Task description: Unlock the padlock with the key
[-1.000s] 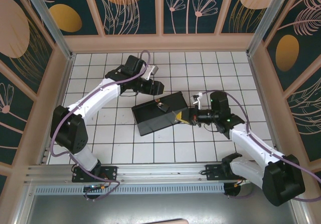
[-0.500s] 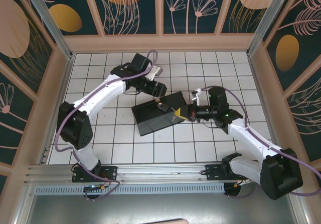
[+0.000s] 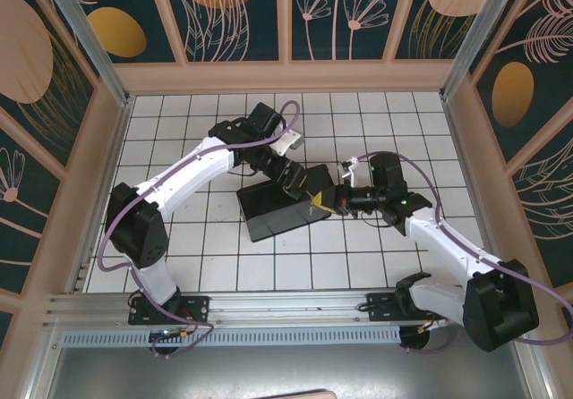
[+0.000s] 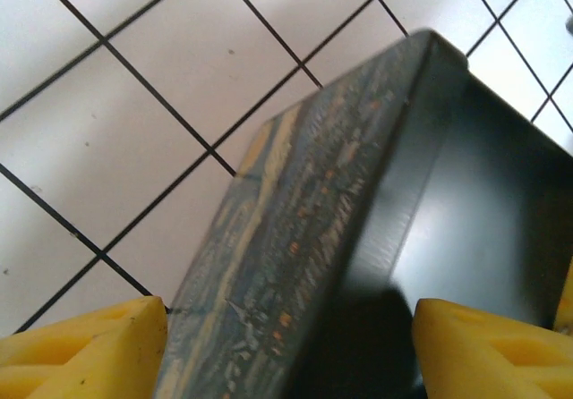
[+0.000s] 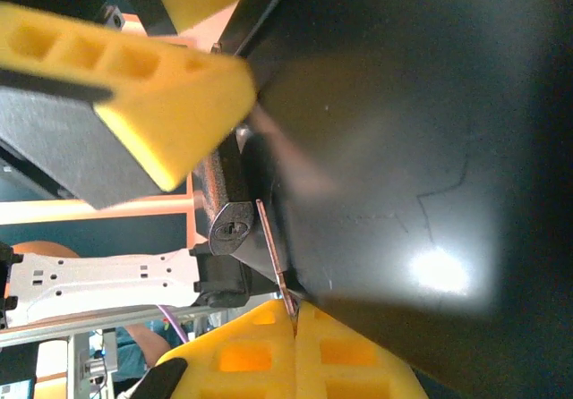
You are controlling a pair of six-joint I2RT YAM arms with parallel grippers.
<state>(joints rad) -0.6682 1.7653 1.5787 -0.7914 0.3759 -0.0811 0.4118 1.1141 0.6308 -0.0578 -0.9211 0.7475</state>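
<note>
The right claw (image 5: 295, 327) is pinching the key (image 5: 274, 258) with jaws closed on it, the blade running straight out from the claw along the dark wall of the painted box (image 3: 269, 211), its tip lying just beside the keyhole of the padlock (image 5: 229, 226). The left claw (image 4: 291, 354) is straddling the box's rim with jaws apart, not clamped on it. The right arm, carrying the key, is probably needing only a small sideways shift to line the blade up.

The box (image 3: 269, 211) is lying mid-frame on the desk (image 3: 206, 256), the left claw (image 3: 294, 184) straddling its upper edge, the right claw (image 3: 320, 204), pinching the key (image 5: 271, 247), at its right.
</note>
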